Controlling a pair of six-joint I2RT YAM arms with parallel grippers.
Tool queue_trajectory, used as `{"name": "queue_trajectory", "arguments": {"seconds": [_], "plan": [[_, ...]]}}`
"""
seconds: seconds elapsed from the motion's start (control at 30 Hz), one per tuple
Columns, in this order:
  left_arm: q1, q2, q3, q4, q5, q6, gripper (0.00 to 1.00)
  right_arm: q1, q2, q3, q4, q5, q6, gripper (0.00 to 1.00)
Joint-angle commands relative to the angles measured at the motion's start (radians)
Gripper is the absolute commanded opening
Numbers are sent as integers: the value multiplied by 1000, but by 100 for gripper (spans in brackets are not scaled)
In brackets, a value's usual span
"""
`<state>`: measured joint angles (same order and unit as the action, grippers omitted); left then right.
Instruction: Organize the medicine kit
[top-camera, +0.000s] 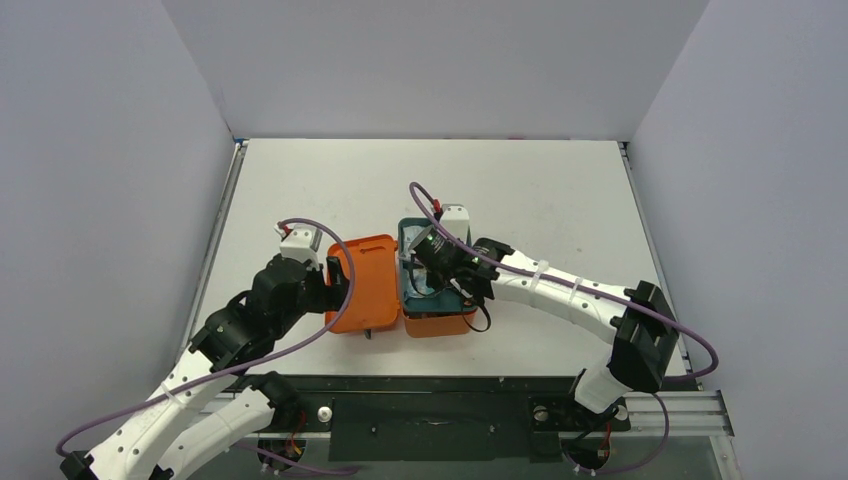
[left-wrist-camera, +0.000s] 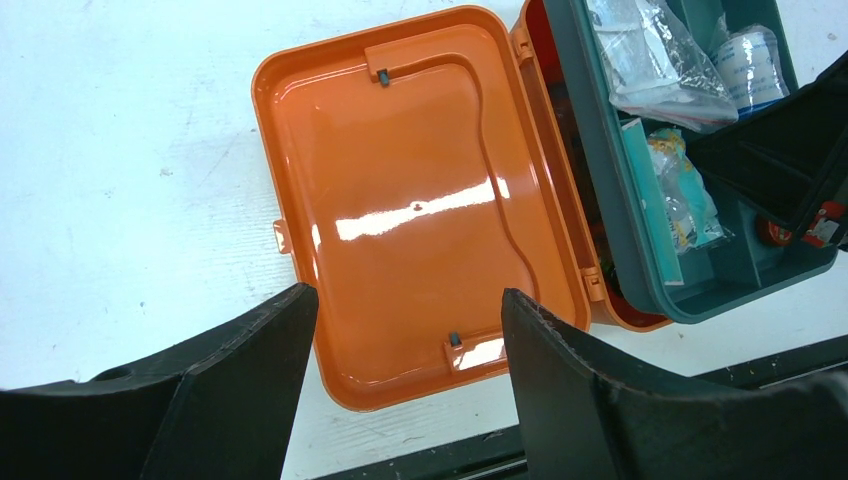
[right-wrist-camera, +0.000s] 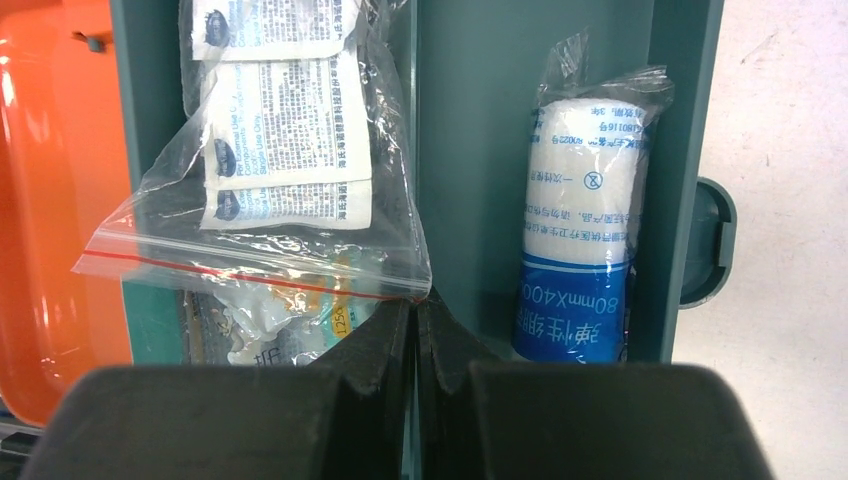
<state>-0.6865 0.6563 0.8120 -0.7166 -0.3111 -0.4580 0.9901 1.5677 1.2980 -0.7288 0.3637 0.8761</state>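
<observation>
Hovering over medicine kit (left-wrist-camera: 420, 200): left jaws wide, empty | wrist-only: right jaws closed

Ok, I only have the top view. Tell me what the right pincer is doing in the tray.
Observer: The right pincer is shut, tips at a corner of the zip bag; whether it grips, I can't tell.
Operator: Report the next compartment.
Observer: A wrapped bandage roll lies there.
Operator: Now check the left pincer.
Observer: The left pincer is open and empty, pointing at the lid.
</observation>
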Motion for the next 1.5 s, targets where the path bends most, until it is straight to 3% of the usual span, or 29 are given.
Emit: {"name": "queue_trajectory", "arguments": {"seconds": [0.0, 1.47], "plan": [[1, 1, 3, 51, -8, 15, 66, 7, -9, -18, 51, 44, 3, 0], [0, 62, 25, 3, 35, -20, 66, 29, 60, -88, 53, 39, -46, 0]]}}
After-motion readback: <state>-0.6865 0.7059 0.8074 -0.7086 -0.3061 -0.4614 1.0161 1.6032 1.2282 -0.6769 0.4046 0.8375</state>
